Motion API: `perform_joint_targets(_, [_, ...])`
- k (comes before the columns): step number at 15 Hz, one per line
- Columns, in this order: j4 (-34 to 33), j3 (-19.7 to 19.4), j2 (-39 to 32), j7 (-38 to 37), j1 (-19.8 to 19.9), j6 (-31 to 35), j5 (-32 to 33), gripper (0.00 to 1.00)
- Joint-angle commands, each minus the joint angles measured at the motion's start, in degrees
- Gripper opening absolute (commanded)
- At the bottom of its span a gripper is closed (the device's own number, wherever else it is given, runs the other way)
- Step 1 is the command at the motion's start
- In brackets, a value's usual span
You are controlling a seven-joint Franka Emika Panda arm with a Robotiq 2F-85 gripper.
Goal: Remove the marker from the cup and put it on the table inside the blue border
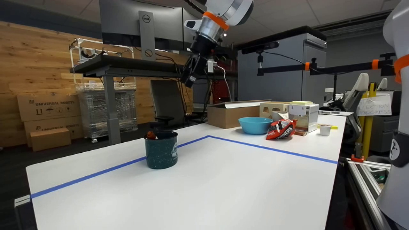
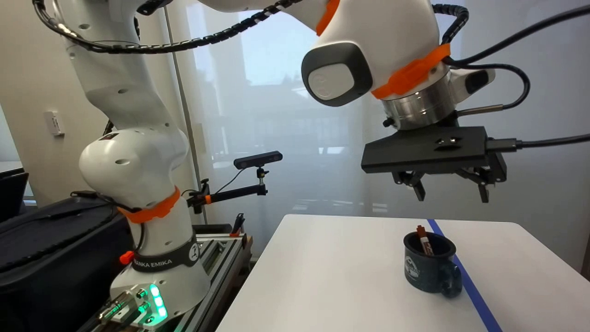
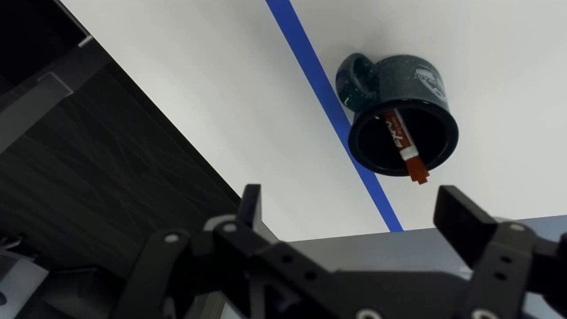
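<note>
The dry-erase marker (image 3: 399, 135) leans inside the speckled mug (image 2: 426, 273); higher than the mug, spread jaws hold nothing; removal and placing remain.

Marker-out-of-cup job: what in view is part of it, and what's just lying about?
Part of the job:
cup
marker, leaning in the cup
table
blue border on it
claw, open, holding nothing

Just lying about, past the blue border:
cardboard box
turquoise bowl
red packet
small white tub
</note>
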State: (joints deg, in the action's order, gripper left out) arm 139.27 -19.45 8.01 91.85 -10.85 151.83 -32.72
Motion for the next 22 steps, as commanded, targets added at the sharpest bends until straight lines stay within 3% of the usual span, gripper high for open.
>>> perform_joint_targets(1, [-2.1, -1.34, -3.05, 9.87, -2.28, 0.32, -9.3, 1.0])
perform_joint_targets(6, [-5.74, -1.15, -7.81, 23.98, -2.77, -2.8, -21.5, 1.0])
perform_joint_targets(12, [-9.85, -0.45, -13.27, 33.11, -1.77, -8.84, -27.46, 1.0])
perform_joint_targets(13, [-10.17, 6.11, -13.74, 33.23, 4.69, -9.3, -27.15, 1.0])
perform_joint_targets(18, [-11.52, 12.37, -16.28, 33.78, 10.37, -10.98, -26.5, 1.0])
perform_joint_targets(22, [-11.89, 15.08, -17.81, 34.08, 12.8, -12.2, -26.62, 1.0])
